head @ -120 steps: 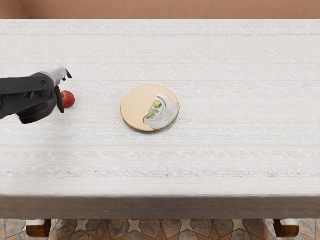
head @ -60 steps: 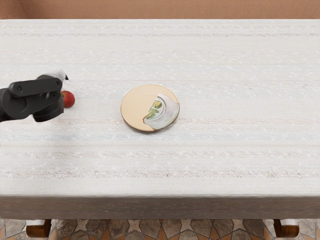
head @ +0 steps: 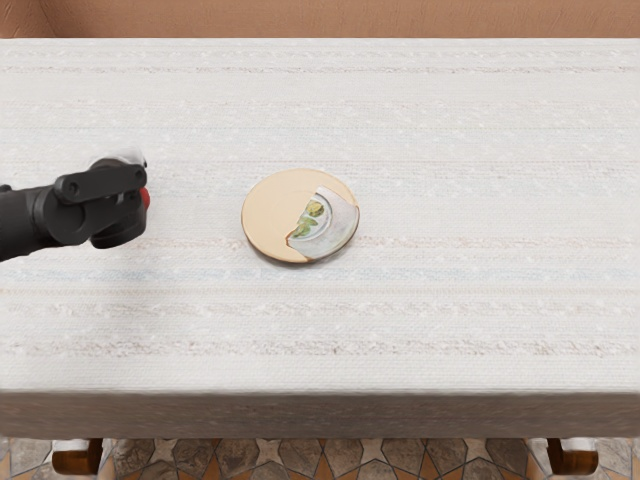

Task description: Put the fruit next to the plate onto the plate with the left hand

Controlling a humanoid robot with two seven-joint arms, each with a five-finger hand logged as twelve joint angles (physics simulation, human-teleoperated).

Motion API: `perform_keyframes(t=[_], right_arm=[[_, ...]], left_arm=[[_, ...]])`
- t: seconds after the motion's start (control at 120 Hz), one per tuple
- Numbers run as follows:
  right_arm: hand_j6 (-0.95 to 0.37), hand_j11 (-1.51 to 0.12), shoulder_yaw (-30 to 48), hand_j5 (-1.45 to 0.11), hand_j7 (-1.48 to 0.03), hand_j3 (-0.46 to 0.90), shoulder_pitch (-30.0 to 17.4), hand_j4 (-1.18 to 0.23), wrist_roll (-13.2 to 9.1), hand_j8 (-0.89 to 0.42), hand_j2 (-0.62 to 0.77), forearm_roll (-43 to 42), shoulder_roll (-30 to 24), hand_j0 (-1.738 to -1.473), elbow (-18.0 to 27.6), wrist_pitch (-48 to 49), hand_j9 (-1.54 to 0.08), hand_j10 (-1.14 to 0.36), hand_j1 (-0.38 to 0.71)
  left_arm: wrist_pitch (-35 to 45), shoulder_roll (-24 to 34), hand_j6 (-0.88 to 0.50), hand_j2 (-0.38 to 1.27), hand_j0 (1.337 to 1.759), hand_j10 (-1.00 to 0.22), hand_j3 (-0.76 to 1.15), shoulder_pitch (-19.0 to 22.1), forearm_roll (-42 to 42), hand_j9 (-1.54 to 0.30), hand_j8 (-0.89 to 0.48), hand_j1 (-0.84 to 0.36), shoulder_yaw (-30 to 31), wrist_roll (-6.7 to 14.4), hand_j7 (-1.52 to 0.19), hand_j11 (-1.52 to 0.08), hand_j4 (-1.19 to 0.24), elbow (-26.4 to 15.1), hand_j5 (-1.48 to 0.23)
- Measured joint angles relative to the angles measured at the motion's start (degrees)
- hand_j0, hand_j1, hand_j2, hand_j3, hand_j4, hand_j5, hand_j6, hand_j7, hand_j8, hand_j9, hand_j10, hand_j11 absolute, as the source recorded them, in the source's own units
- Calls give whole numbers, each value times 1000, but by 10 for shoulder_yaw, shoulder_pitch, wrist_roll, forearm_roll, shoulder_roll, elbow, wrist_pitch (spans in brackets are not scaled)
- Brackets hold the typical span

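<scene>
A long surface (head: 450,150) covered in a whitish, faintly striped woven cloth fills nearly the whole head view. Its far edge meets a brown wall at the top. Below its near edge, patterned stone floor tiles and two wooden feet show at the bottom corners.

The black left arm (head: 28,218) comes in from the picture's left edge about halfway up and reaches rightward, low over the cloth.

A round, flat, tan plate (head: 268,212) lies near the middle of the surface, a little left of centre. Its right-hand part carries a pale grey-white patch with a small green and yellow motif. Nothing rests on the plate.

The dark left hand (head: 112,198) at the end of the arm sits well to the left of the plate, with a bare strip of cloth between them. A pale grey piece shows at its upper edge. The hand lies over the fruit and hides most of it. The pictures do not show whether the hand is spread, pressed together or clamped on the fruit, so that cannot be told.

The small red round fruit (head: 146,197) shows only as a thin red sliver at the hand's right edge, on the side facing the plate. It lies at about the level of the plate's upper half and clearly apart from its rim. Whether it rests on the cloth or is raised off it cannot be made out.
</scene>
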Motion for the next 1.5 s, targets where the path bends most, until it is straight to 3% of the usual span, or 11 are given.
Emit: perform_keyframes(t=[0.133, 0.183, 0.358, 0.517, 0.642, 0.767, 1.008, 1.092, 1.242, 1.3, 1.5], right_arm=[[-39, -50, 0, -50, -50, 0, 0, -39, 0, -39, -7, 0, 0, -1658, 0, 0, -50, -39, -303], [-39, -50, 0, -50, -50, 0, 0, -39, 0, -39, -7, 0, 0, -1658, 0, 0, -50, -39, -303], [-39, -50, 0, -50, -50, 0, 0, -39, 0, -39, -7, 0, 0, -1658, 0, 0, -50, -39, -303], [-39, -50, 0, -50, -50, 0, 0, -39, 0, -39, -7, 0, 0, -1658, 0, 0, -50, -39, -303], [-39, -50, 0, -50, -50, 0, 0, -39, 0, -39, -7, 0, 0, -1658, 0, 0, -50, -39, -303], [-39, -50, 0, -50, -50, 0, 0, -39, 0, -39, -7, 0, 0, -1658, 0, 0, -50, -39, -303], [-39, -50, 0, -50, -50, 0, 0, -39, 0, -39, -7, 0, 0, -1658, 0, 0, -50, -39, -303], [-39, -50, 0, -50, -50, 0, 0, -39, 0, -39, -7, 0, 0, -1658, 0, 0, -50, -39, -303], [-39, -50, 0, -50, -50, 0, 0, -39, 0, -39, -7, 0, 0, -1658, 0, 0, -50, -39, -303], [-39, -50, 0, -50, -50, 0, 0, -39, 0, -39, -7, 0, 0, -1658, 0, 0, -50, -39, -303], [-39, -50, 0, -50, -50, 0, 0, -39, 0, -39, -7, 0, 0, -1658, 0, 0, -50, -39, -303]], left_arm=[[-4, -15, -252, 57, 1671, -251, -30, 1, 1, -323, -252, 52, -4, 0, -324, -322, -250, 7, -324], [-6, -25, -257, -187, 1692, -264, 442, 5, 3, -313, -261, 27, -3, 2, -318, -308, -253, 12, -322], [-17, -29, -275, -202, 1663, -289, 591, 7, 2, -329, -282, 24, -4, 2, -338, -320, -267, 24, -347], [-37, -27, -286, -55, 1659, -292, 227, -1, -15, -356, -289, 10, -5, 1, -360, -352, -281, 28, -365], [-50, -26, -296, -183, 1660, -307, 480, -2, -24, -374, -305, -36, -5, 0, -358, -371, -300, 29, -379], [-54, -25, -311, -101, 1635, -333, 534, -2, -28, -418, -334, -58, -6, -1, -372, -418, -333, 36, -418], [-81, -24, -357, 36, 1645, -386, 202, -4, -38, -496, -386, -111, -6, 0, -450, -496, -387, 59, -495], [-108, -24, -87, 34, 1659, -451, 278, -6, -51, -648, -290, -191, -11, 0, -768, -579, -279, 66, -673], [-127, -25, 28, 97, 1667, -530, 303, -8, -63, -807, -151, -268, -14, 0, -872, -675, -148, 73, -808], [-132, -24, -37, 126, 1658, -554, 239, -12, -69, -695, -212, -293, -14, 2, -762, -708, -208, 74, -715], [-136, -23, -360, 182, 1657, -608, 90, -20, -76, -797, -386, -334, -17, 0, -779, -802, -484, 74, -802]])
